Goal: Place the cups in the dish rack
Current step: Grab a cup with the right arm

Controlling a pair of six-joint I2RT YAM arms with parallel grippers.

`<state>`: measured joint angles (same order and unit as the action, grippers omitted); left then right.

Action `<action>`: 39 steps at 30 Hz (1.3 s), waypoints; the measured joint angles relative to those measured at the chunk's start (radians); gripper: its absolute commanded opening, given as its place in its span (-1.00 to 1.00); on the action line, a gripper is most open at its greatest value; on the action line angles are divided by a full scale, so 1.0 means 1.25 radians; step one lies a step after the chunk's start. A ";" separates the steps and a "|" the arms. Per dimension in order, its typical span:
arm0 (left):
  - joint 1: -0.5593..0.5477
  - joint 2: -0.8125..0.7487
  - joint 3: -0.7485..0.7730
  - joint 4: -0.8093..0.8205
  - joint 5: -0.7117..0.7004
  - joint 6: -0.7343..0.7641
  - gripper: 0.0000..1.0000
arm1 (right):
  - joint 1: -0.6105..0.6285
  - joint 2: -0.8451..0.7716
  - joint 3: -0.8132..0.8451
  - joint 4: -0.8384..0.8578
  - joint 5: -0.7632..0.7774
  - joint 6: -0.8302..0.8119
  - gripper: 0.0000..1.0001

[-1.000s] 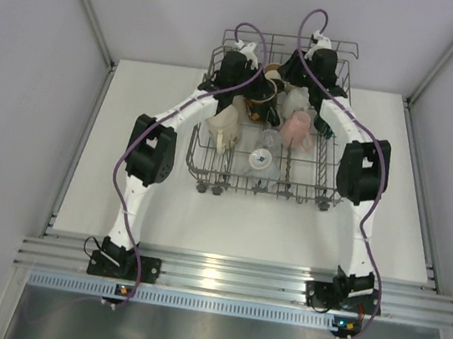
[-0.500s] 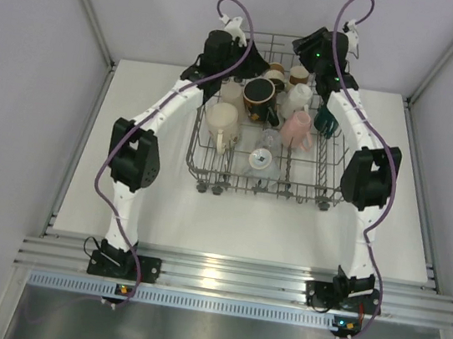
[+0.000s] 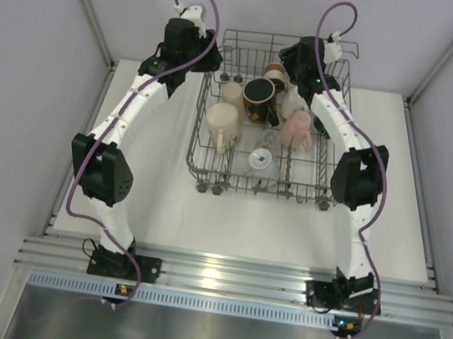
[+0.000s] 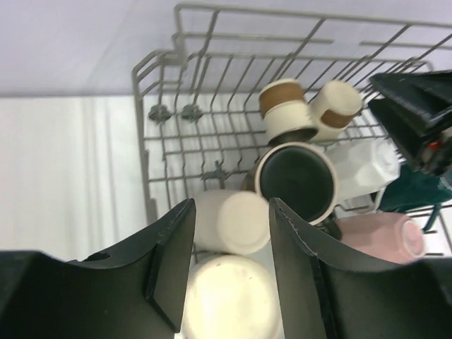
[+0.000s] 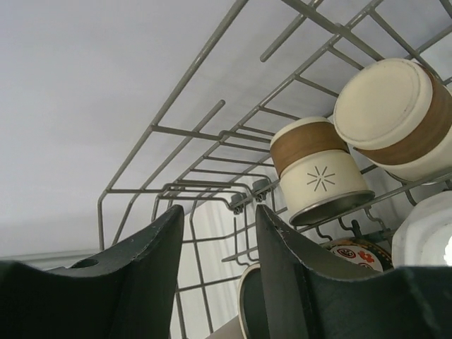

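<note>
The dish rack [image 3: 259, 187] stands on the white tabletop [image 3: 244, 227], toward its far edge and about midway between the left and right edges. The cups all lie inside it. Two brown-banded cups [image 4: 286, 109] lie side by side near the rack's far edge. Just in front of them a black mug [image 4: 296, 180] shows its open mouth, with a white cup [image 4: 364, 166] to its right. A pink cup [image 3: 297, 129] lies near the rack's right side, beside a dark green cup [image 3: 326, 120] at the right wall. Two cream cups [image 3: 222, 122] sit along the left side, and a clear glass [image 3: 262, 159] is near the front edge.

The left gripper [image 4: 229, 212] hangs above the rack's far left corner with its jaws apart, holding nothing. The right gripper [image 5: 219, 212] is over the rack's far edge near the banded cups, its fingers likewise spread and empty.
</note>
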<state>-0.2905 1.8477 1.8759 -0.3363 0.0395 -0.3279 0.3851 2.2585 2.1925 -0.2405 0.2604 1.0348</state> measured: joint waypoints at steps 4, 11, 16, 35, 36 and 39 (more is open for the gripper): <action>0.019 0.000 -0.037 -0.038 0.014 0.007 0.02 | 0.009 0.011 0.003 -0.013 0.029 0.035 -0.12; 0.016 0.005 -0.072 -0.077 0.056 0.007 -0.05 | 0.018 0.069 0.027 -0.061 0.062 0.114 -0.19; 0.016 0.008 -0.082 -0.078 0.065 0.007 -0.06 | 0.018 0.110 0.055 -0.093 0.073 0.144 -0.20; 0.016 0.015 -0.087 -0.078 0.072 0.001 -0.09 | 0.024 0.156 0.116 -0.126 0.100 0.208 -0.24; 0.016 0.019 -0.087 -0.078 0.075 0.001 -0.12 | 0.026 0.159 0.117 -0.126 0.102 0.209 -0.25; 0.016 0.035 -0.087 -0.078 0.084 -0.001 -0.34 | 0.030 0.166 0.118 -0.126 0.110 0.214 -0.26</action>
<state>-0.2707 1.8912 1.7672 -0.4339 0.1448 -0.3294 0.4221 2.4660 2.3398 -0.3981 0.3973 1.3018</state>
